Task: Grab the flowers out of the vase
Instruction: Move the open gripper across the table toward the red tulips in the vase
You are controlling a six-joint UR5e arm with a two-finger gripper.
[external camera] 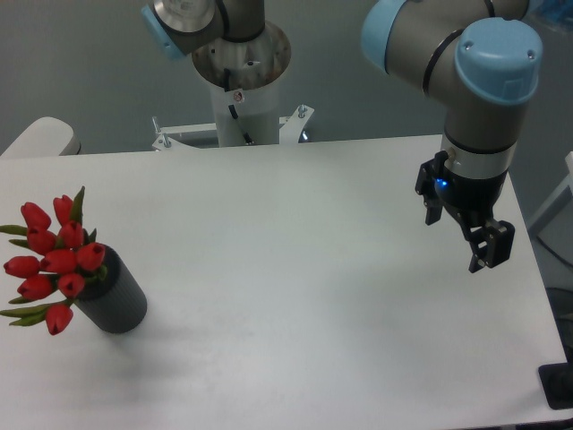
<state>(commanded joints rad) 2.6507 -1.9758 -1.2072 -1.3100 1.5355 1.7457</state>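
Observation:
The flowers [54,260], a bunch of red closed tulip buds with green leaves, stand in the vase [115,300], a dark grey matte cylinder near the table's left front. The vase leans toward the upper left from this angle, and the buds spread out over its mouth. My gripper [459,236] hangs above the table's right side, far from the vase. Its jaws are open and hold nothing.
The arm's white base column [237,98] stands at the back middle of the white table [295,269]. A white rounded object [36,139] sits beyond the table's back left corner. A black object [560,385] sits off the front right edge.

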